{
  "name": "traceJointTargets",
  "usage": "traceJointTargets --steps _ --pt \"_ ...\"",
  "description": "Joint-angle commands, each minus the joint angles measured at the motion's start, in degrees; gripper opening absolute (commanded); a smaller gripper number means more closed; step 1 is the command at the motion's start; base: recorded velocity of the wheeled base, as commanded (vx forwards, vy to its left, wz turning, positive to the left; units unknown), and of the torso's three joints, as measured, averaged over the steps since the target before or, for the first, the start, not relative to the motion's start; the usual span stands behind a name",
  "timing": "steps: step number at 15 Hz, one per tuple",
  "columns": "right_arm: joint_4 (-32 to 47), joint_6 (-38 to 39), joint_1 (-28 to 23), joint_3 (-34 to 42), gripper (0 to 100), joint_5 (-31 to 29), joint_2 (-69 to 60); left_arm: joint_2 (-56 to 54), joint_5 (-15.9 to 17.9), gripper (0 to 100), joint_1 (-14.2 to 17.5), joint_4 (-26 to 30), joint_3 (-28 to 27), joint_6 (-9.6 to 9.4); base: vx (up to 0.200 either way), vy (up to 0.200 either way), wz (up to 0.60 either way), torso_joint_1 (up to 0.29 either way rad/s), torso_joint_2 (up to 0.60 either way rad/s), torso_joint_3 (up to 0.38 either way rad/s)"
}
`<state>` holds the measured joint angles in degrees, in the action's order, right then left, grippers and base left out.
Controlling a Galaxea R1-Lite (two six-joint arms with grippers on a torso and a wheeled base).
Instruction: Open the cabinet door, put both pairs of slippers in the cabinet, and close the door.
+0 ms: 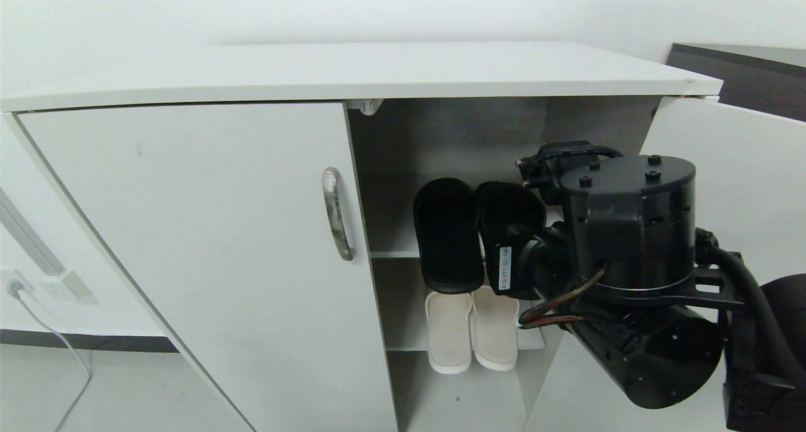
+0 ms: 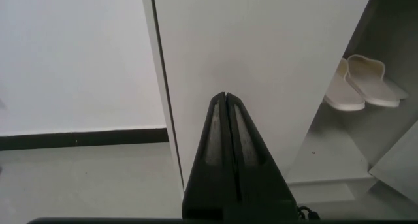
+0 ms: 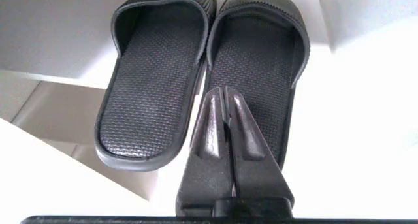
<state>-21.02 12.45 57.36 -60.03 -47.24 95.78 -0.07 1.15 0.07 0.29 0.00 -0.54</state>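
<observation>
The black slippers (image 1: 448,237) lie on the upper shelf (image 1: 393,254) inside the cabinet (image 1: 378,73). The white slippers (image 1: 471,330) lie on the shelf below (image 1: 403,349). Both pairs look put away. The right door (image 1: 743,167) is open, so I think only closing it is left. The right fingers (image 3: 222,103) are pressed together by the black pair, holding nothing I can see. The left fingers (image 2: 221,113) are pressed together too, empty, near the left door (image 1: 189,243).
</observation>
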Motion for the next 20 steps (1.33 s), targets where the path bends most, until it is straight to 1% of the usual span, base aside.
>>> traceJointTargets --steps 1,3,20 --pt "0.01 0.03 0.04 0.79 0 0.04 -0.07 0.07 0.00 0 0.01 0.06 0.00 0.01 0.000 0.000 0.00 0.000 0.00 0.000" --pt "0.01 0.03 0.04 1.32 0 -0.05 0.20 0.07 0.00 0 0.01 0.06 0.00 0.01 0.000 0.000 0.00 0.000 0.00 0.000" --pt "-0.08 0.12 -0.23 2.99 0 -0.05 0.37 0.07 0.08 0 0.01 0.06 0.00 0.01 -0.200 0.000 0.00 0.001 0.00 0.002"
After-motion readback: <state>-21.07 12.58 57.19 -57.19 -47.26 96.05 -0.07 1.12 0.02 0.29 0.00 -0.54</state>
